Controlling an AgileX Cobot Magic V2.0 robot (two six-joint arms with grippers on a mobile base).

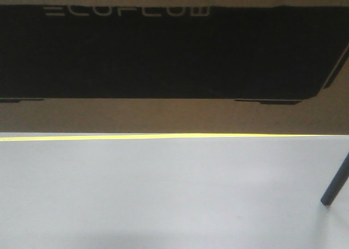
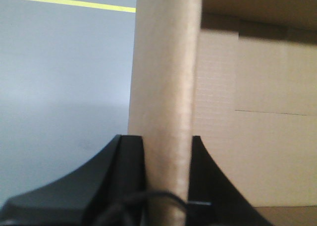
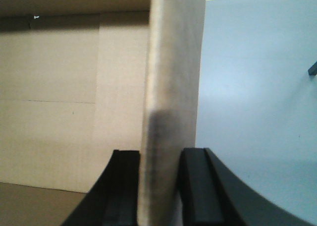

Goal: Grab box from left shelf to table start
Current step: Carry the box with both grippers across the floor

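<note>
The box runs past both sides of the front view, its pale lettering blurred and clipped; a dark rod is cut off at right.

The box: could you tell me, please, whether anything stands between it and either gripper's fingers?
Nothing visible does. The left gripper has a cardboard panel of the box directly between its fingers, and the right gripper likewise grips another panel.

left gripper, right gripper, jaws seemingly clamping box
</note>
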